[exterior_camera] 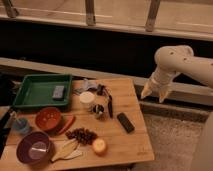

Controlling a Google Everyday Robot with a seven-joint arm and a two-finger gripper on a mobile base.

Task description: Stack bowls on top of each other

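Observation:
The orange-red bowl (49, 118) sits at the left of the wooden table (135, 142). The purple bowl (34, 148), pale inside, sits at the front left corner, just in front of the orange one and apart from it. My gripper (154, 95) hangs off the table's right edge, well right of both bowls, on the white arm (180, 62). Its two pale fingers point down with a gap between them and hold nothing.
A green tray (40, 90) with a grey block stands at the back left. A small blue cup (21, 126), a white round container (87, 99), a black remote-like bar (125, 122), an orange fruit (99, 146), dark berries, a red pepper and banana pieces lie around the bowls.

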